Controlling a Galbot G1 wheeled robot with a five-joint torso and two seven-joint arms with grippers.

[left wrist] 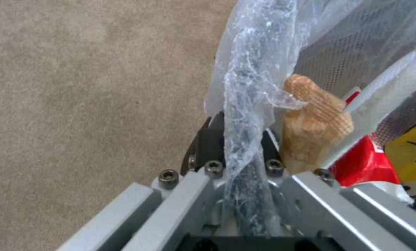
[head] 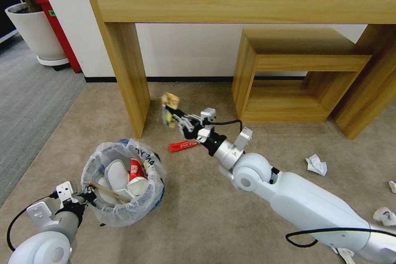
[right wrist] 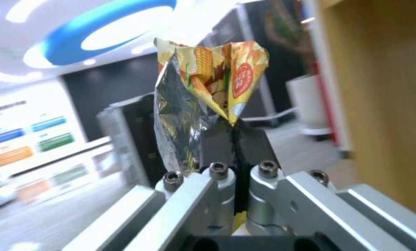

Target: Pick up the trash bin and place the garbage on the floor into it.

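A: Where is the trash bin [head: 122, 185] right now?

B: Low on the robot's left side, above the tan carpeted floor [head: 198, 210]. The left tool [head: 84, 196] is clamped on its bag-lined rim; in the left wrist view the black fingers [left wrist: 208, 143] pinch the crinkled plastic bag [left wrist: 249, 90] and the rim between them.

A: What is in it?

B: Smooth white containers, a red wrapper and a wooden stick [head: 108, 192] lying across the opening. The left wrist view also shows a ribbed tan piece [left wrist: 312, 129] just inside the liner.

A: And the right arm?

B: It reaches forward toward the leg of the wooden bench [head: 128, 70]. The right tool [head: 172, 116] is closed on a yellow snack wrapper [head: 170, 105], held up off the carpet. In the right wrist view the wrapper [right wrist: 208, 83] stands up from between the pinched fingers, foil lining showing.

A: What garbage lies on the floor?

B: A red wrapper [head: 183, 146] just below the right tool, a crumpled white paper [head: 317, 165] well off to the right, and more white scraps [head: 385, 215] near the right edge.
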